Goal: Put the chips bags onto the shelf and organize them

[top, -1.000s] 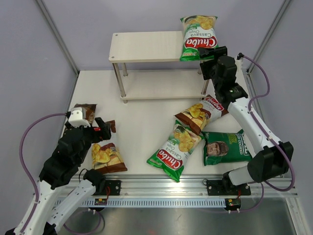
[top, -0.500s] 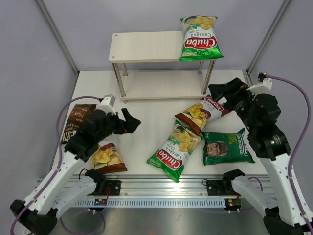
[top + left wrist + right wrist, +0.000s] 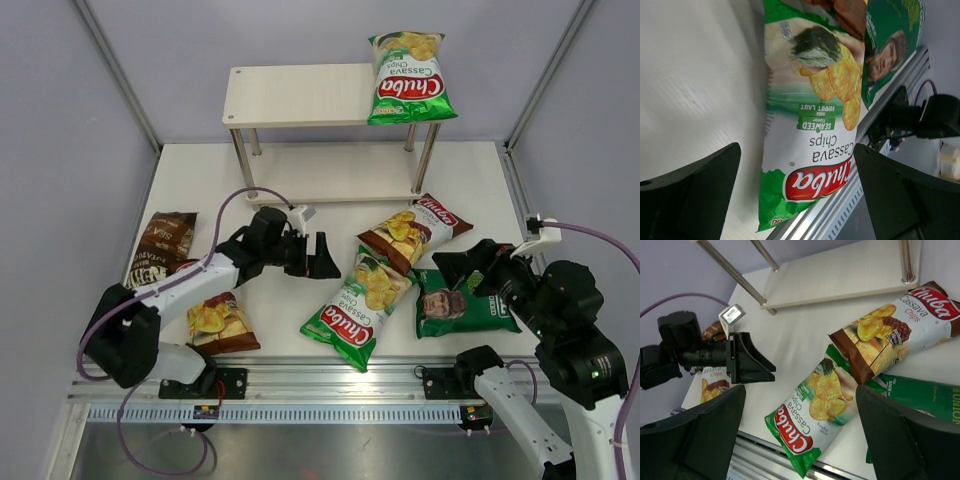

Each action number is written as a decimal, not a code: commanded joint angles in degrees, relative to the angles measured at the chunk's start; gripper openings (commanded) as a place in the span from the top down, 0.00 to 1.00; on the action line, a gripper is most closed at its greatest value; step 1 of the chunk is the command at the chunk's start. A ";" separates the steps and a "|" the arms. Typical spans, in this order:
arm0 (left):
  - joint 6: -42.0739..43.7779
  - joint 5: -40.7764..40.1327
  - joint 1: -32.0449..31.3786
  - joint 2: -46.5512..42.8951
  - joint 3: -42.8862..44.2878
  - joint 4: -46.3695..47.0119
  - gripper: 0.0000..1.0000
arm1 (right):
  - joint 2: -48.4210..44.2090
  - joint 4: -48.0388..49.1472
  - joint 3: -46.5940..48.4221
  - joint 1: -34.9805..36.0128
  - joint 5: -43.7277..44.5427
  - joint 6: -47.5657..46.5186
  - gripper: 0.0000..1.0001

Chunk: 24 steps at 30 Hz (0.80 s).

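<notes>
The shelf (image 3: 300, 95) stands at the back with one bright green Chuba bag (image 3: 405, 78) on the right end of its top board. A second bright green Chuba bag (image 3: 358, 305) (image 3: 810, 115) (image 3: 815, 415) lies flat mid-table. A brown-and-white Chuba bag (image 3: 413, 232) overlaps its top, and the dark green bag with a man's face (image 3: 462, 300) lies to its right. Another brown-and-white bag (image 3: 220, 322) and the dark brown Kettle bag (image 3: 163, 248) lie at the left. My left gripper (image 3: 328, 257) (image 3: 797, 150) is open, low beside the lying green bag. My right gripper (image 3: 452, 272) (image 3: 801, 390) hangs open above the dark green bag.
The shelf's lower board (image 3: 840, 280) holds nothing and its thin metal legs (image 3: 241, 165) stand on the white table. A metal rail (image 3: 340, 385) runs along the near edge. Purple cables loop from both arms. Grey walls close in both sides.
My right arm has drawn back from the shelf to the near right, leaving the green bag on top. My left arm has swung right across the table to the lying green bag.
</notes>
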 commanded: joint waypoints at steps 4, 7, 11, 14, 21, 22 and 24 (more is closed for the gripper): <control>5.29 8.70 -4.49 11.75 8.18 4.03 0.01 | 1.02 -0.34 -3.92 -0.23 -8.54 -2.52 0.01; 5.47 9.14 -5.20 17.03 9.94 4.73 0.01 | 0.93 2.38 -6.11 -0.23 -12.49 -1.64 0.00; 4.68 7.92 -6.96 21.17 11.43 5.35 0.06 | 0.93 4.93 -8.40 -0.23 -16.19 -0.23 0.00; 4.24 5.29 -8.10 22.58 11.35 5.17 0.14 | 0.32 5.82 -9.72 -0.23 -17.16 0.38 0.00; 0.20 2.29 -10.91 21.97 7.14 11.14 0.55 | 0.31 6.69 -11.57 -0.23 -17.07 0.56 0.01; -1.03 0.89 -11.09 21.79 5.91 11.41 0.60 | 0.31 6.78 -11.66 -0.23 -17.07 0.82 0.01; -2.00 -0.87 -11.44 20.47 4.85 11.24 0.72 | 0.23 7.05 -11.57 -0.23 -17.07 0.91 0.00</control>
